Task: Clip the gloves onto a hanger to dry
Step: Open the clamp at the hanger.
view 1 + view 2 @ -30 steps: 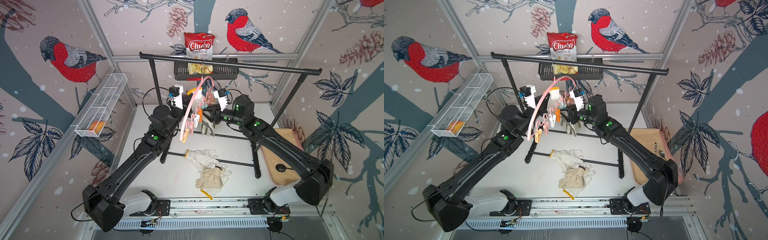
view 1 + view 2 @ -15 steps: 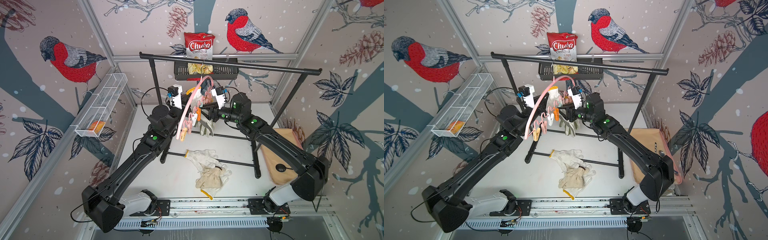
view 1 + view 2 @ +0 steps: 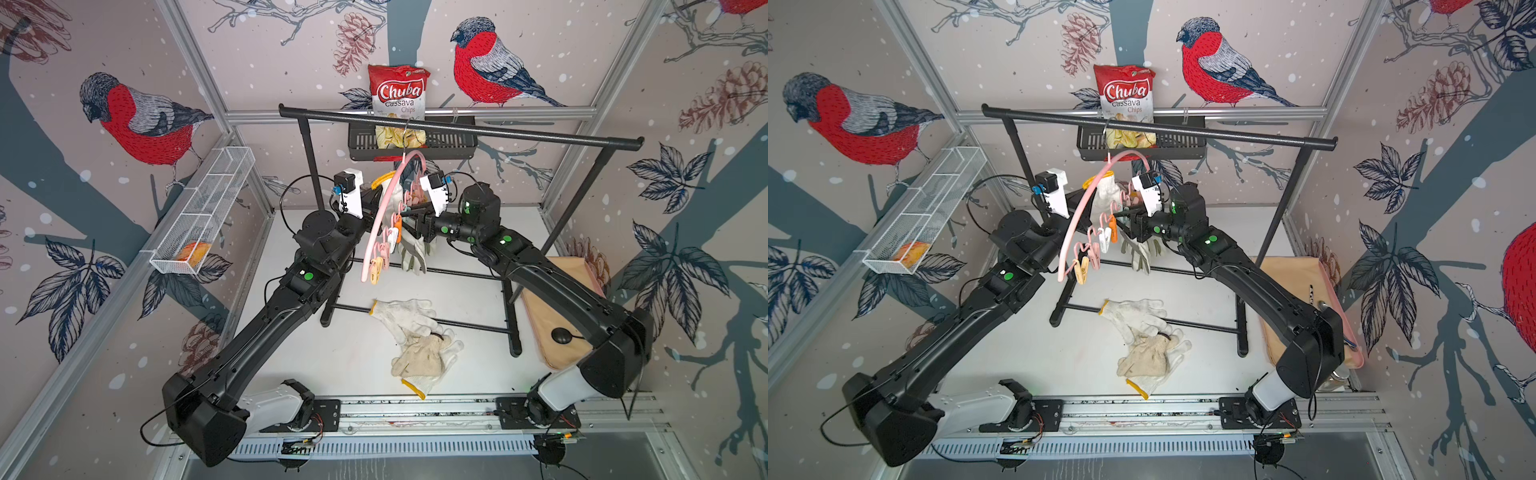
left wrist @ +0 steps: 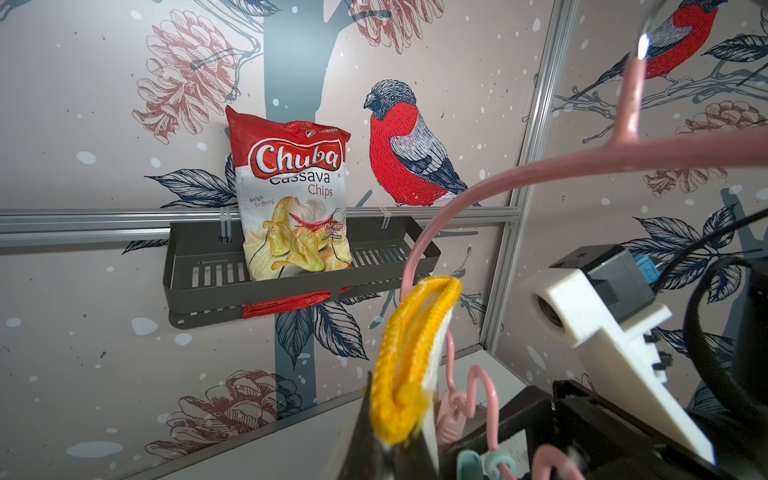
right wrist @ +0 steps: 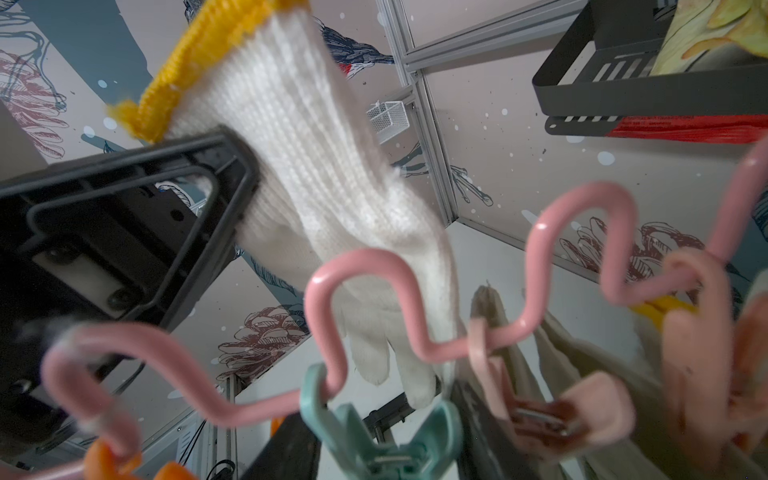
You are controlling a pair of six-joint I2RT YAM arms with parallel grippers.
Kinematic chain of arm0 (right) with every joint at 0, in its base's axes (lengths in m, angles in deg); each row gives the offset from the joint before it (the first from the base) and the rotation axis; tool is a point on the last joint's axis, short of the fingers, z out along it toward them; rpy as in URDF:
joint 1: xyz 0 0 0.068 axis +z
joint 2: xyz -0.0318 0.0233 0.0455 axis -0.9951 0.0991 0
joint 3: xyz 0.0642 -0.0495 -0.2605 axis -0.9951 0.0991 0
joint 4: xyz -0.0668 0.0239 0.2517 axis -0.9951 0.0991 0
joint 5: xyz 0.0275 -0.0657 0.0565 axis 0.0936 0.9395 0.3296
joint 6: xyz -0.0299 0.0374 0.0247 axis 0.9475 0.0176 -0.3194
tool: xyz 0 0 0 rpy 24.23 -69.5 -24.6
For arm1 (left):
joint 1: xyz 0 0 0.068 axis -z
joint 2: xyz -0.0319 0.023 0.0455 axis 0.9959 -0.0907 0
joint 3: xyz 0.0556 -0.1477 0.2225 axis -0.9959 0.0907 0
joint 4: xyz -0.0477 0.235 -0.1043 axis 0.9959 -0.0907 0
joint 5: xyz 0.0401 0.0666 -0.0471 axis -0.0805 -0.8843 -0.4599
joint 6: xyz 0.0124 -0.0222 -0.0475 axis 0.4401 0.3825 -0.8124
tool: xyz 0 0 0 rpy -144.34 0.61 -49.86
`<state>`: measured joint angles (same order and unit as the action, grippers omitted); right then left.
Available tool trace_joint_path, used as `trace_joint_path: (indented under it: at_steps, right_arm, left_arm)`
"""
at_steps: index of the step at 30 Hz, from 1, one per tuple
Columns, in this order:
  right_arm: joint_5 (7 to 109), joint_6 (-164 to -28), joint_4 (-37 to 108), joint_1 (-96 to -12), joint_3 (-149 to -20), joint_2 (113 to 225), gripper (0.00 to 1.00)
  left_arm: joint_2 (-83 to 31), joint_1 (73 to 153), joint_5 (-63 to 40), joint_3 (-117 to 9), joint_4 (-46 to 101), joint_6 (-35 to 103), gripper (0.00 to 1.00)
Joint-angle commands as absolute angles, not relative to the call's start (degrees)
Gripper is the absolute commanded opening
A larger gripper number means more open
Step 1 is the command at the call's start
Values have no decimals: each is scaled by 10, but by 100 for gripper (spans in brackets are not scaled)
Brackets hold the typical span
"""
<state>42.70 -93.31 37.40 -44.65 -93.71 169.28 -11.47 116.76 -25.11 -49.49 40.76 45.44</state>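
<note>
The pink hanger [image 3: 384, 208] hangs by its hook from the black rack bar, with pastel pegs along it. My left gripper [image 4: 388, 453] is shut on a white knitted glove [image 3: 1106, 193] just under its yellow cuff [image 4: 409, 345], holding it up beside the hanger's wavy rail [image 5: 361, 257]. My right gripper [image 5: 382, 436] is part open at a teal peg [image 5: 328, 415] on that rail, close to the glove's fingertips. An off-white leather glove [image 3: 413, 253] hangs from a peg. On the table lie another knitted glove [image 3: 405, 313] and a cream one [image 3: 424, 357].
The black garment rack [image 3: 457, 129] spans the back, its feet on the table. Behind it a black wall basket [image 3: 449, 145] holds a chips bag [image 3: 399, 93]. A wire basket [image 3: 208, 212] hangs on the left wall. A beige pad [image 3: 552, 316] lies at the right.
The right gripper has shifted slightly. The right gripper is still part open at the hanger's pegs. The left grip on the glove is unchanged.
</note>
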Motion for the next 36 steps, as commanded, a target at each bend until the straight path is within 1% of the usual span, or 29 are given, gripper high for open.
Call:
trace_joint_path:
  at_steps: [1, 3, 11, 19, 21, 24, 29, 31, 36]
  right_arm:
    - [418, -926, 358, -446, -944, 1695, 50]
    - [416, -925, 357, -446, -946, 1696, 49]
    - [415, -923, 359, -446, -948, 1697, 38]
    - [417, -918, 360, -446, -946, 1693, 31]
    - [417, -916, 360, -446, -947, 1693, 27]
    - [418, -913, 361, -446, -947, 1691, 24]
    - [417, -912, 365, -446, -955, 1693, 23]
    - [416, -911, 369, -446, -958, 1694, 21]
    - [414, -909, 375, -446, -964, 1695, 20]
  left_arm:
    - [-111, 1166, -243, -494, 434, 455, 0]
    - [-112, 1166, -242, -494, 434, 455, 0]
    - [-110, 1165, -243, -492, 434, 456, 0]
    - [-105, 1161, -240, -484, 426, 459, 0]
    - [-96, 1158, -234, -474, 418, 463, 0]
    - [-77, 1151, -215, -453, 390, 476, 0]
    - [-39, 1144, -128, -407, 316, 544, 0]
    - [-25, 1143, -107, -386, 292, 565, 0]
    - [-25, 1142, -44, -362, 263, 599, 0]
